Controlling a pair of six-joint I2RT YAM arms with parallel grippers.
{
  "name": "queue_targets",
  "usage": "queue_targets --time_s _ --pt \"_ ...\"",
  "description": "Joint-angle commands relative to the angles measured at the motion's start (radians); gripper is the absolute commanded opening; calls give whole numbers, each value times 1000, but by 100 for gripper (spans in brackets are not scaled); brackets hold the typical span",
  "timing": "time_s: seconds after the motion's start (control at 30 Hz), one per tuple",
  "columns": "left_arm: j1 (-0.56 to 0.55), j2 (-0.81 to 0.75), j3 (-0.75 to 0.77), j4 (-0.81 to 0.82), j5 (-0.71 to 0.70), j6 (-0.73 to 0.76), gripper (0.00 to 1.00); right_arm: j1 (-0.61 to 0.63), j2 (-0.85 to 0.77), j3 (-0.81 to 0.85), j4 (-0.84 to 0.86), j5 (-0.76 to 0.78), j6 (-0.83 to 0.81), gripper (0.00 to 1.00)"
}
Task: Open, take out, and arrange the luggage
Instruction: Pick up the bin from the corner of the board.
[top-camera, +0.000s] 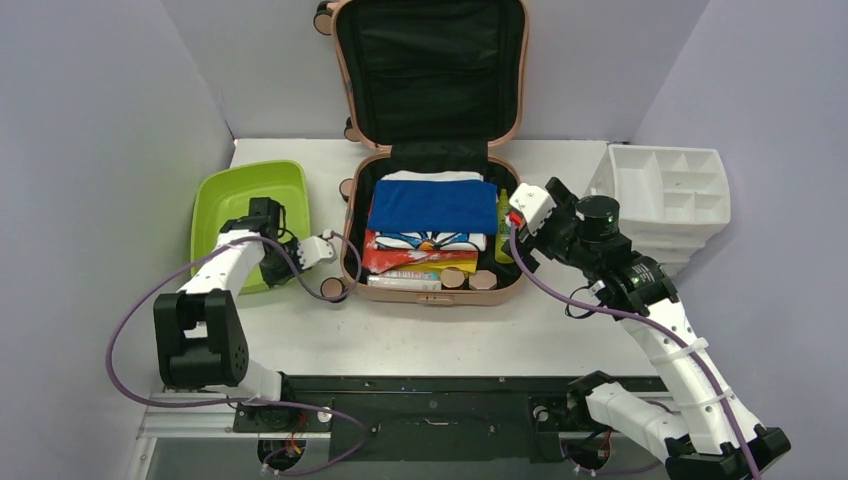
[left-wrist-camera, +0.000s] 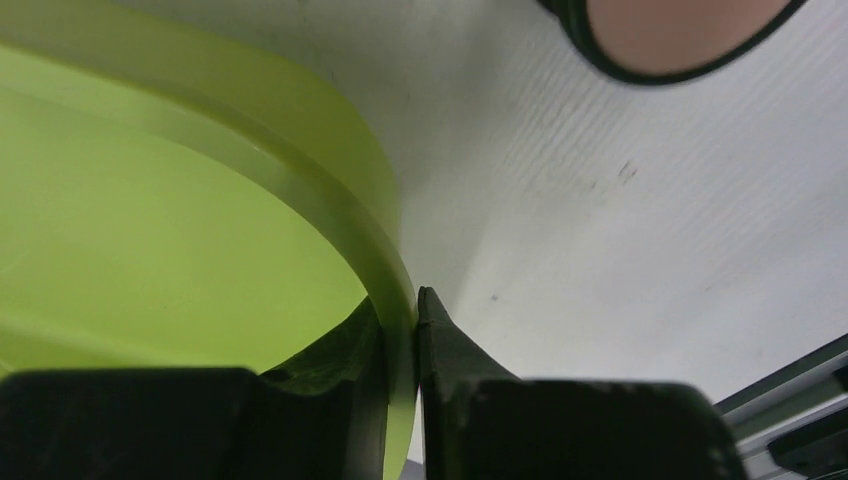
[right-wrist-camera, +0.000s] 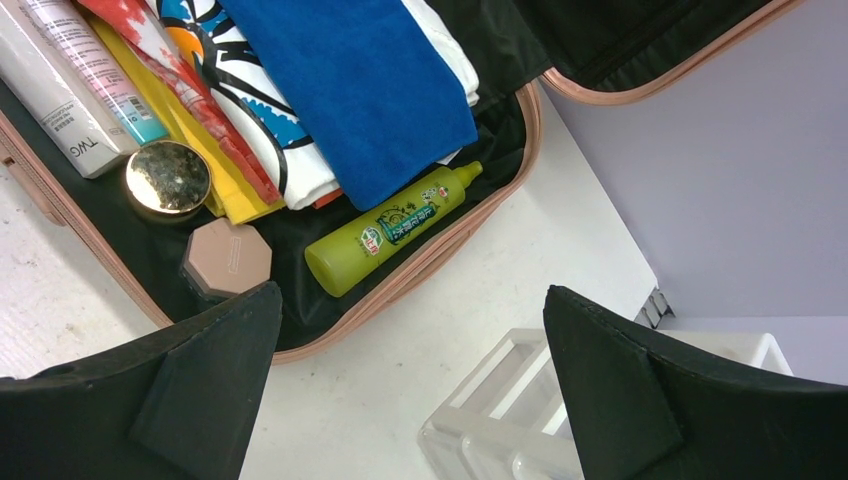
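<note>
Lime-green tub (top-camera: 225, 195) near left edge of white tabletop (top-camera: 450, 330), open side up, rim thick, rounded. White drawer organizer (top-camera: 665, 195) at right edge toward far corner, several compartments facing up.

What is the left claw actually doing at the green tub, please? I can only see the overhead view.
Observer: The left claw is shut on the rim of the tub, pinching the wall from inside and outside.
Operator: Thank you. Is the right claw holding anything?
Observer: No. The right claw is open and empty, hanging over the edge of the suitcase near the green bottle.
Operator: Which way does that bottle point?
Observer: It lies flat along the side wall beside the blue cloth, with its nozzle toward the hinge side.
</note>
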Motion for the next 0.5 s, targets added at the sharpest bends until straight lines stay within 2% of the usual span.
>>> queue_targets --time_s 0.0,0.13,0.47 --pt "-78 -14 71 13 44 -195 0 -9 9 18 43 -23 11 100" --pt "-121 -3 162 14 45 -346 0 -9 10 18 40 -25 12 100" --pt "-148 52 494 -54 54 -682 0 -9 13 19 45 -25 13 100"
